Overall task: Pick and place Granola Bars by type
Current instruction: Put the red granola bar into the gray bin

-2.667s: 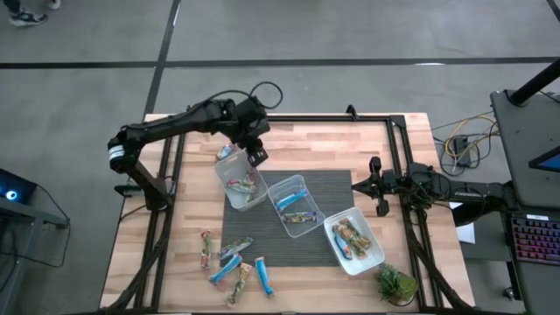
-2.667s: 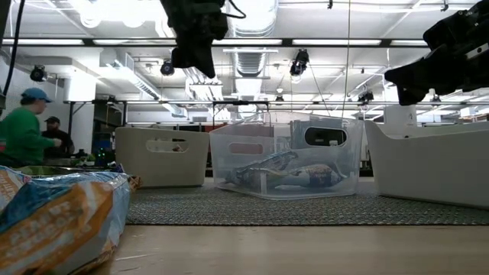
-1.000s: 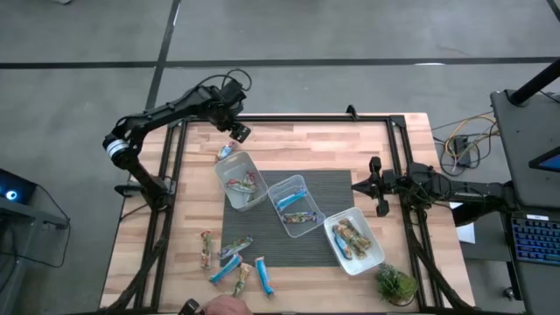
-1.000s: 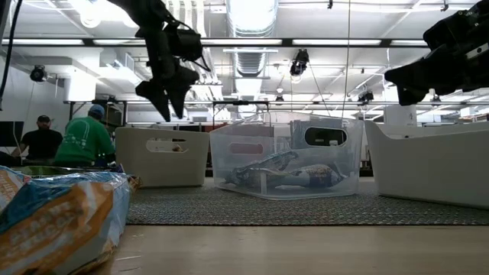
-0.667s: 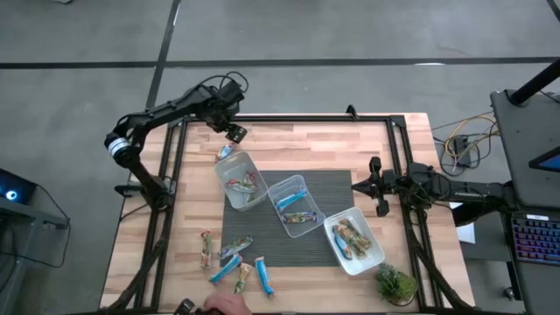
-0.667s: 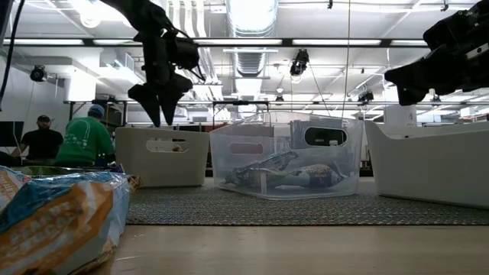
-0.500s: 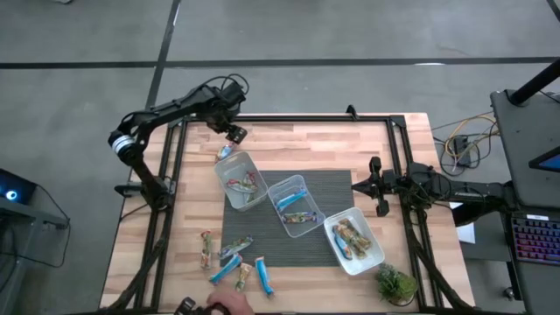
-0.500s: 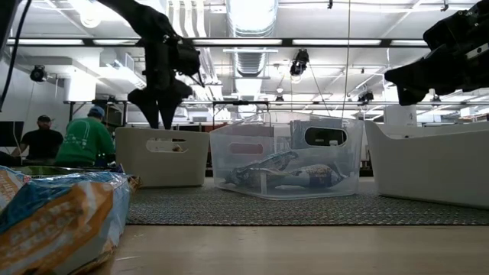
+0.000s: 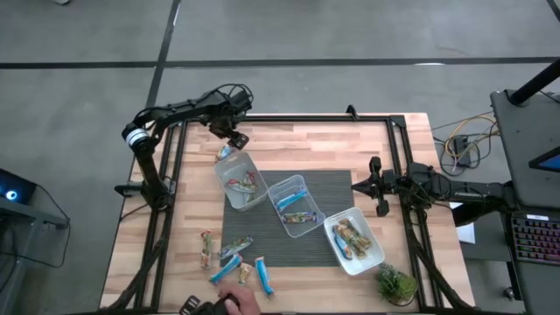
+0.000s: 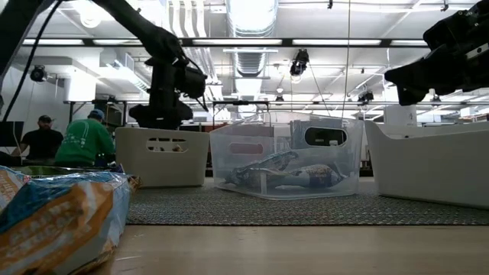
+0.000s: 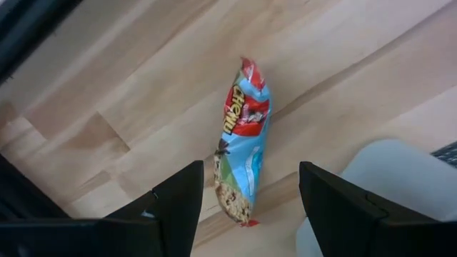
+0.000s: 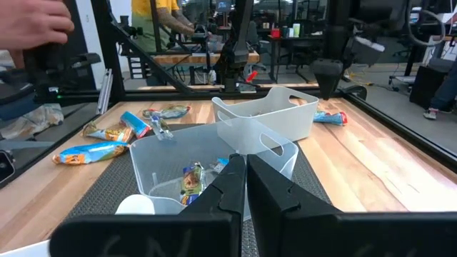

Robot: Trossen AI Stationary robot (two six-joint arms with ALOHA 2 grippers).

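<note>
Three tubs sit in a diagonal row on the dark mat point(image 9: 328, 188): the left tub point(image 9: 240, 181) holds a few tan bars, the middle tub point(image 9: 293, 204) holds blue ones, and the right tub point(image 9: 353, 240) holds more bars whose type I can't make out from above. My left gripper point(image 9: 234, 136) hangs over the far left part of the wooden table point(image 9: 332, 144), its fingers point(image 11: 182, 200) spread apart with nothing between them, and my left wrist camera looks straight down on a single blue bar with red print point(image 11: 243, 143) lying flat on the wood, just beside the rounded corner of the left tub. From above, that same bar lies just off the tub's far corner. A loose cluster of granola bars point(image 9: 232, 261) lies on the near left part of the table, partly on the mat's edge, blue and tan wrappers mixed. A person's hand point(image 9: 234, 304) reaches in at the near table edge just below that cluster. My right gripper point(image 9: 376, 185) waits at the table's right side, fingers pressed together and holding nothing. A small green plant point(image 9: 395, 284) stands at the near right corner.
</note>
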